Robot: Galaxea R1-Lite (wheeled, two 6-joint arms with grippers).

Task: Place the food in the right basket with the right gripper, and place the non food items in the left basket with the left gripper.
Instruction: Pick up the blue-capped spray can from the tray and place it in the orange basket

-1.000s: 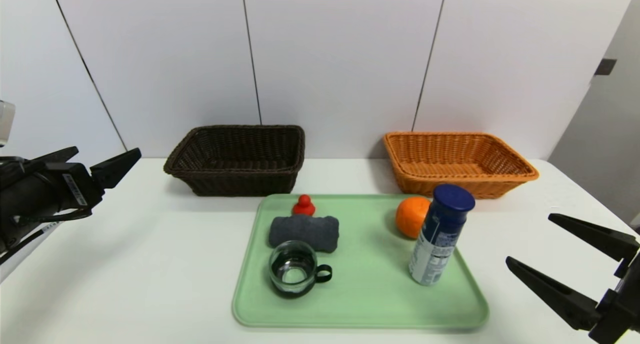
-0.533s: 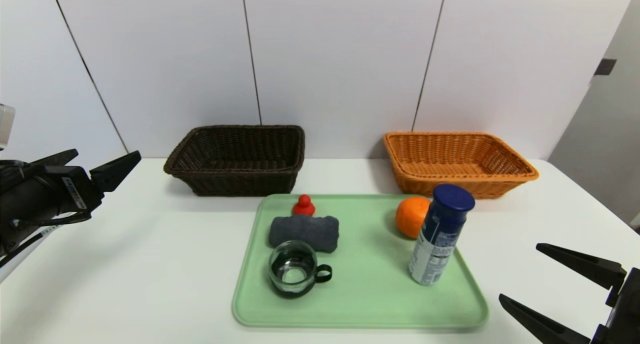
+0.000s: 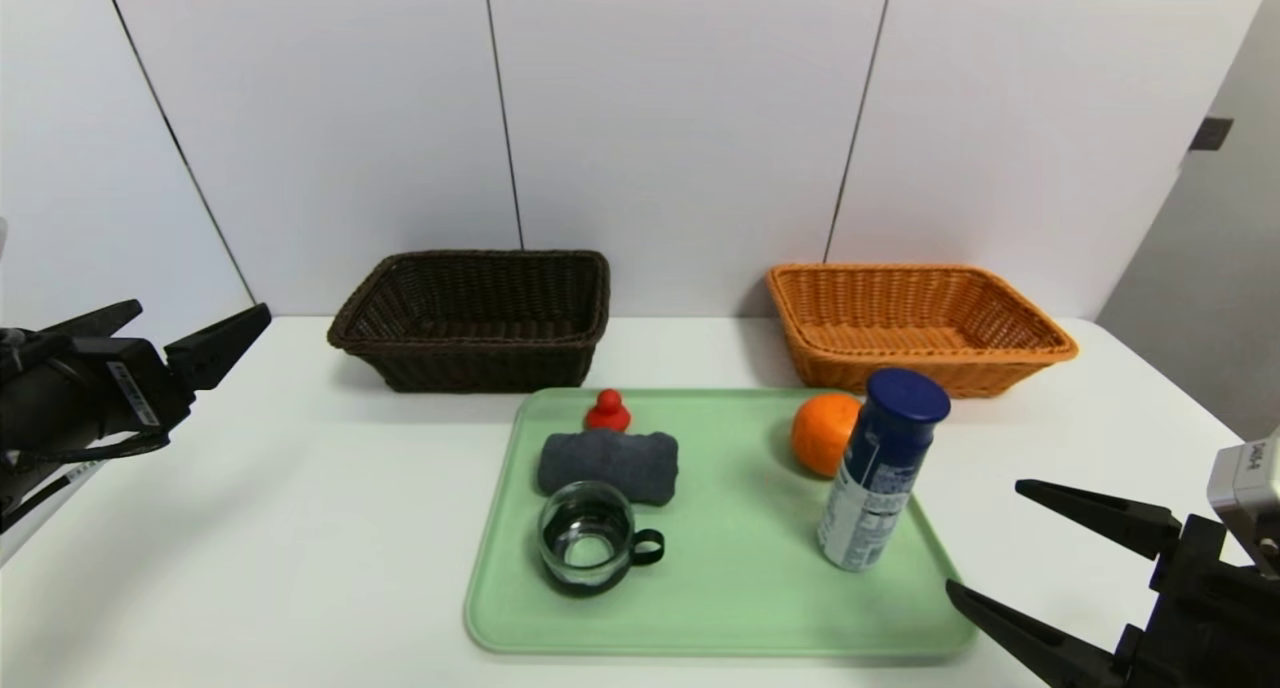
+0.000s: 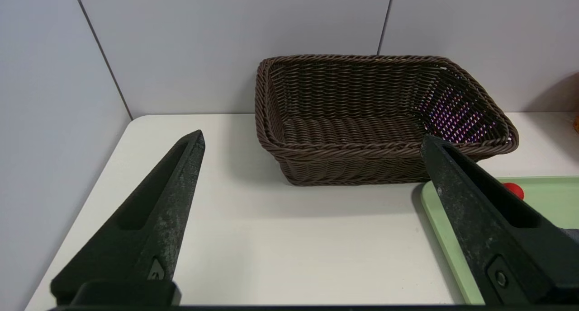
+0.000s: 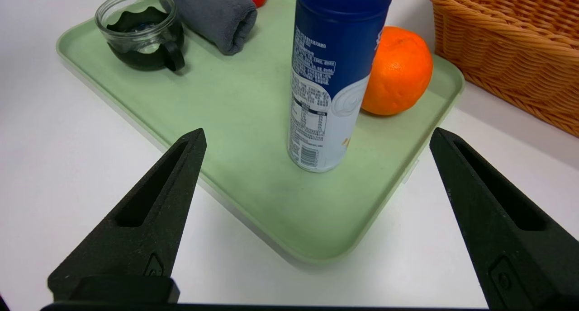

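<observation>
From the head camera: a green tray (image 3: 720, 608) sits mid-worktop (image 3: 250, 548), and it's loaded. An orange (image 3: 822, 432) rests near the tray's far right corner, just behind a blue-capped can (image 3: 880, 473) standing upright. Over on the tray's left side, a rolled grey towel (image 3: 608, 464) lies with a small red toy (image 3: 607, 411) right behind it and a glass cup (image 3: 588, 538) in front. At the back, the dark brown basket (image 3: 470, 318) is on the left and the orange basket (image 3: 915, 323) on the right, both against the wall. The left end effector (image 3: 185, 333) hangs off the worktop's left edge, fingers spread, nothing between them. The right end effector (image 3: 985, 538) is low at the tray's near right corner, fingers wide apart, holding nothing.

Left wrist camera now: both black fingers (image 4: 149, 220) splayed, the dark brown basket (image 4: 380, 121) straight ahead, with the tray's corner (image 4: 441, 211) and the red toy (image 4: 513, 190) peeking in.

Right wrist camera: the fingers (image 5: 149, 211) gape over the worktop, framing the can (image 5: 332, 76) on the tray (image 5: 235, 103), with the orange (image 5: 398, 71) just behind it, touching or nearly so. The cup (image 5: 140, 30), towel (image 5: 212, 10) and orange basket (image 5: 511, 44) are beyond.
</observation>
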